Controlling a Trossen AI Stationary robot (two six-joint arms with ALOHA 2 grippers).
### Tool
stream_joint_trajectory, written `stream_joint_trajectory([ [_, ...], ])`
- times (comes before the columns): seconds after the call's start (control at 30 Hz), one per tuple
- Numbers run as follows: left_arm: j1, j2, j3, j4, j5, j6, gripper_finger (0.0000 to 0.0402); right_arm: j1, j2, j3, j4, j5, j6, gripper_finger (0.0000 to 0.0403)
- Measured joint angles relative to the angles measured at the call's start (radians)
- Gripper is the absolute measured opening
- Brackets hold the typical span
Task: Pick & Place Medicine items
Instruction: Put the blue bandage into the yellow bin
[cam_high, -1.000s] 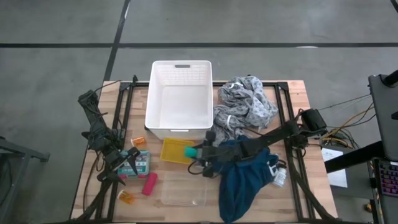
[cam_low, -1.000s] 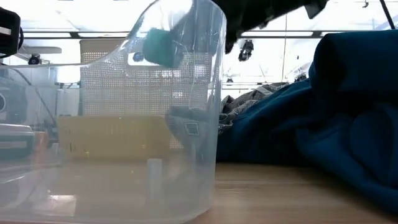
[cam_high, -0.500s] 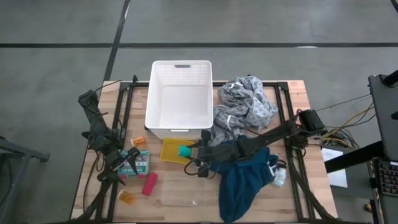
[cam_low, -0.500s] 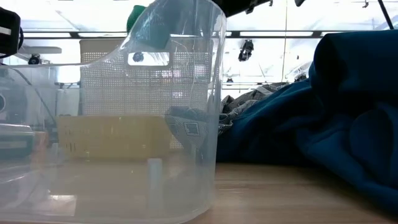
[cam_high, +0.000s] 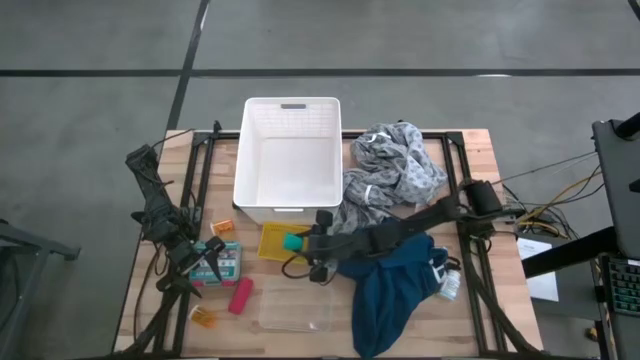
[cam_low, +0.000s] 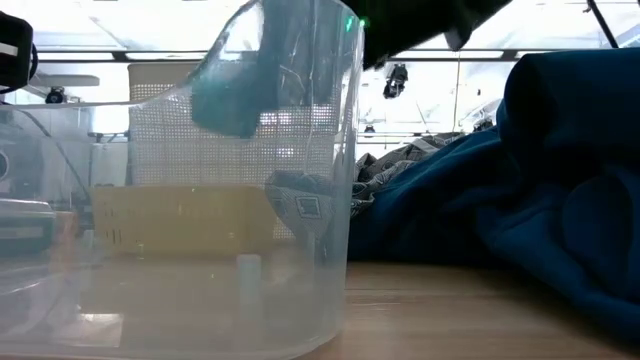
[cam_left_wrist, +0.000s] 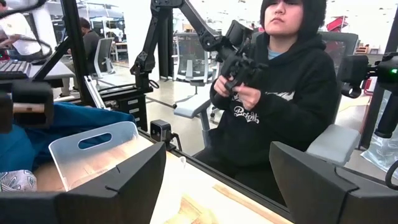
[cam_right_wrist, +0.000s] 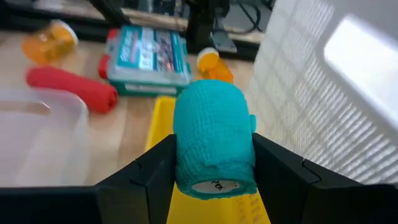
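— Wooden counter (cam_high: 470, 150): what is changed?
— Right pincer (cam_high: 303, 243), pinched on the teal roll (cam_right_wrist: 214, 138), is shifted from above the clear tub (cam_high: 295, 310) toward the yellow tray (cam_high: 272, 241).
— Meaning?
— Release is likely near; left pincer (cam_high: 212, 262) is spread, idle.

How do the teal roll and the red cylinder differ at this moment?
The teal roll is clamped between the right gripper's fingers, above the yellow tray; the red cylinder lies loose on the table beside the clear container. The roll is short and stout, with a woven wrap; the cylinder is longer and slimmer. Both are cylindrical.
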Motion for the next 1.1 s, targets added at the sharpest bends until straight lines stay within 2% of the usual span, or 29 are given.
stream_joint_trajectory([
  [0.43, 0.0, 0.0, 0.0, 0.001, 0.0, 0.0, 0.0292, -0.021, 0.132, 0.054, 0.006, 0.057, 0.022, 0.0187],
  [0.7, 0.0, 0.0, 0.0, 0.0, 0.0, 0.0, 0.0292, -0.022, 0.135, 0.054, -0.017, 0.051, 0.069, 0.0187],
  [1.1, 0.0, 0.0, 0.0, 0.0, 0.0, 0.0, 0.0292, -0.026, 0.133, 0.096, -0.159, 0.044, 0.145, 0.0187],
])
